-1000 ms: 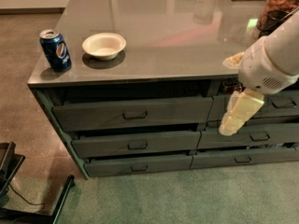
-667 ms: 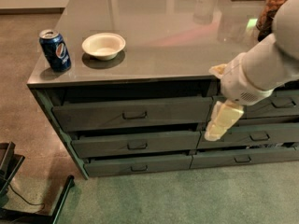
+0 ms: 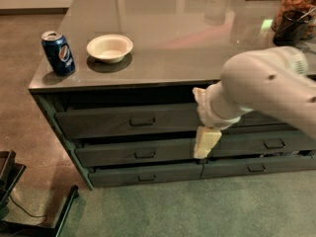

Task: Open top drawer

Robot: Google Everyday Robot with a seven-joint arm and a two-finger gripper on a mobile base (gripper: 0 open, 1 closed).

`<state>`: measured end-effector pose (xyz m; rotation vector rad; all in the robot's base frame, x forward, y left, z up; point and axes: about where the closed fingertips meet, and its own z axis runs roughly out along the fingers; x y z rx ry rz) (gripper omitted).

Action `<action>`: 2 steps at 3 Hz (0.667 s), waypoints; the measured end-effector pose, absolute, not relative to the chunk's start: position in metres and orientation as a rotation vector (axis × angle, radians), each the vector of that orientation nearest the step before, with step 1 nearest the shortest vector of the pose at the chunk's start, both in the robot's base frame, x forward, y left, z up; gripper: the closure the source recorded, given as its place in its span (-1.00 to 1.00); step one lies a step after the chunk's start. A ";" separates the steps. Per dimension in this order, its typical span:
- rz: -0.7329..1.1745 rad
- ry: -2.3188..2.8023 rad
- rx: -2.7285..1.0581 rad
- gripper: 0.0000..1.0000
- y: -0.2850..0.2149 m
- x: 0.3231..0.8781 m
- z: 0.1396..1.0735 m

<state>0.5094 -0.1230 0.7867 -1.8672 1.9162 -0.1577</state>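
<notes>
At the far left, on the floor, you have a black metal frame poking into view beside the cabinet. Up on the glossy grey countertop, near its left front corner, stands a blue soda can, upright, and just right of it sits an empty cream bowl; the two are close but not touching. Below them, your target, the top drawer, is the uppermost front in the left column, wide and taller than the fronts under it, with a dark gap between it and the countertop edge. Its small loop handle sits at the centre of the front, with nothing on it. Under it you see two shallower drawers with like handles. Moving right, the gripper hangs pointing down in front of the cabinet at the right end of the top drawer, its pale tip over the second row of fronts, clearly to the right of the handle and apart from it. You cannot tell from this view whether it is open or closed. The thick white arm comes in from the right edge and hides much of the right-hand column of drawers. At the back right of the countertop stands a glass jar.
</notes>
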 end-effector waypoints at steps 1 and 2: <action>-0.197 1.923 -1.948 -1.00 -0.103 0.534 0.736; -0.197 1.923 -1.948 -1.00 -0.103 0.534 0.736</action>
